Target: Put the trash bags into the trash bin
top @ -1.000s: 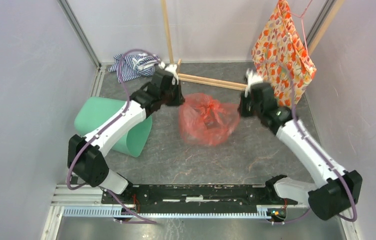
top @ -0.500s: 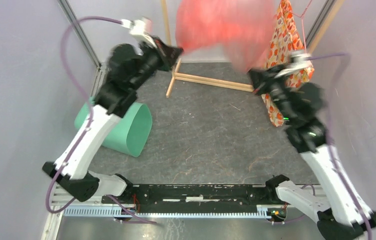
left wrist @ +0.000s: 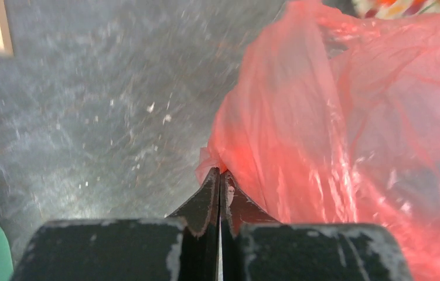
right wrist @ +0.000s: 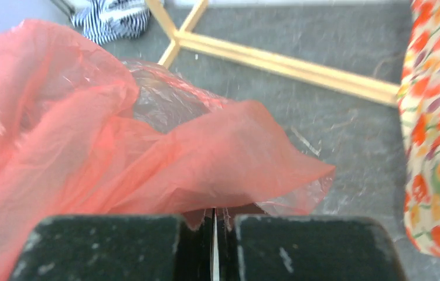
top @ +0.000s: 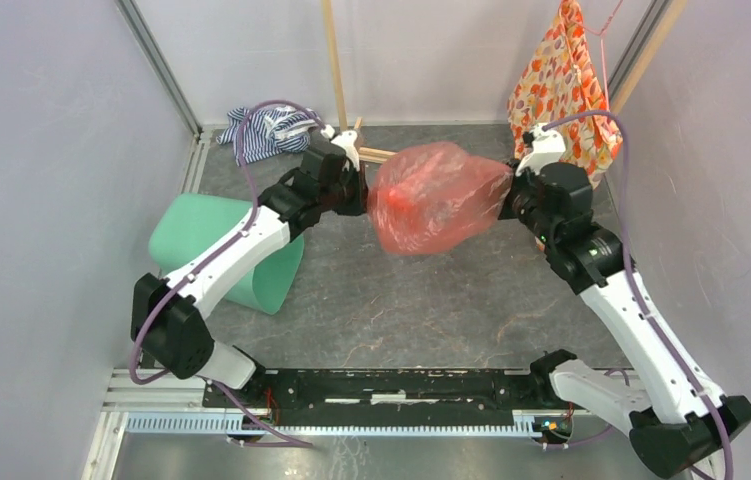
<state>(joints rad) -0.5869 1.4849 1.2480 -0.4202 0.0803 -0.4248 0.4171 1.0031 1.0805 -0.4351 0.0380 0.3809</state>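
Note:
The red-orange translucent trash bag (top: 436, 196) hangs puffed out between both arms above the grey floor. My left gripper (top: 361, 190) is shut on the bag's left edge; in the left wrist view its tips (left wrist: 220, 172) pinch a fold of the trash bag (left wrist: 346, 134). My right gripper (top: 509, 195) is shut on the right edge, and the right wrist view shows the trash bag (right wrist: 147, 152) draped over the shut tips (right wrist: 214, 212). The mint-green trash bin (top: 226, 250) lies on its side at the left, its mouth facing right, partly hidden behind the left arm.
A wooden rack (top: 335, 60) stands at the back with its base bar (right wrist: 299, 64) on the floor. An orange floral cloth (top: 563, 85) hangs at the back right. A striped cloth (top: 266, 128) lies in the back left corner. Walls close in both sides.
The bag hung above the floor, was swung high up by both arms, and now has come back down, spread and puffed between the grippers. The bin stayed put.

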